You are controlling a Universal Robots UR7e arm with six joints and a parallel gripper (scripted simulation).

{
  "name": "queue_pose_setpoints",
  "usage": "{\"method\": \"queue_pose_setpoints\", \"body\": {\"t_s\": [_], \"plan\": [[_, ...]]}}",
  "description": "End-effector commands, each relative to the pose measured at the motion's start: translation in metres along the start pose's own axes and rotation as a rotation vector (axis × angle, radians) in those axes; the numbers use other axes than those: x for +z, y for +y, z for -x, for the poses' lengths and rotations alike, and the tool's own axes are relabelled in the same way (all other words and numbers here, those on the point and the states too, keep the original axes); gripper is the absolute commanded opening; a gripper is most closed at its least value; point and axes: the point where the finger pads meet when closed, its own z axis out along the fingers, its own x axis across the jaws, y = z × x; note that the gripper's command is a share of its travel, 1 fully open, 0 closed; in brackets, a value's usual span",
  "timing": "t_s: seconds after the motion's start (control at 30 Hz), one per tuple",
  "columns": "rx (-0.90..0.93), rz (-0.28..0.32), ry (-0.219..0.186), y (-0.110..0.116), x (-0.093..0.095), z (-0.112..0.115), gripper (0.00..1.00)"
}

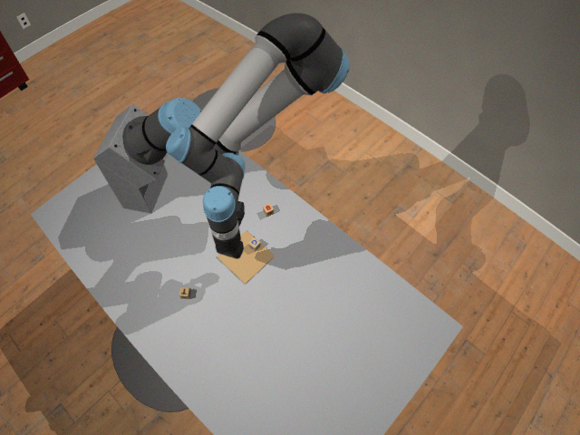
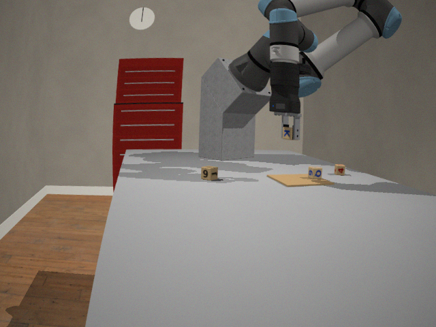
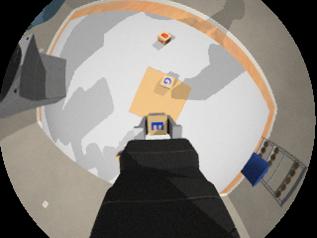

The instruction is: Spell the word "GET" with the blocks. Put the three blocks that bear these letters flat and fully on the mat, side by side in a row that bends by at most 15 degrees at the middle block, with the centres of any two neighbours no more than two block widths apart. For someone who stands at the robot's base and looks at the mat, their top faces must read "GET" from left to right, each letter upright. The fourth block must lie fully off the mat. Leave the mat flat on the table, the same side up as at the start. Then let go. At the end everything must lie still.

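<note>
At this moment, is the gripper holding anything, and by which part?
Yes. The gripper holds a letter block in the air above the mat, its fingers clamping two opposite side faces.

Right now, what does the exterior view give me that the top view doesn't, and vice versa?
Exterior only: the gripper is seen from the side, shut on a held block with a blue K facing the camera, well above the table; also the side faces of the resting blocks, a red cabinet and a wall clock.

Top only: the mat layout from above, with the G block on it reading G on top; the held block is hidden under the wrist.

Both: mat, G block on it, two blocks off the mat, and.
</note>
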Motion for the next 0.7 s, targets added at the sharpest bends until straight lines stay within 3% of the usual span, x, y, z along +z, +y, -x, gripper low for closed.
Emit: {"method": "queue_pose_setpoints", "body": {"t_s": [0.0,0.37,0.67], "plan": [[0.139,-0.002,-0.001,-0.016,0.001,-0.005,0.57],[0.324,-0.003,0.000,-0.034,0.001,-0.010,0.57],[0.369,-0.003,0.000,-0.039,0.001,-0.012,0.57]]}}
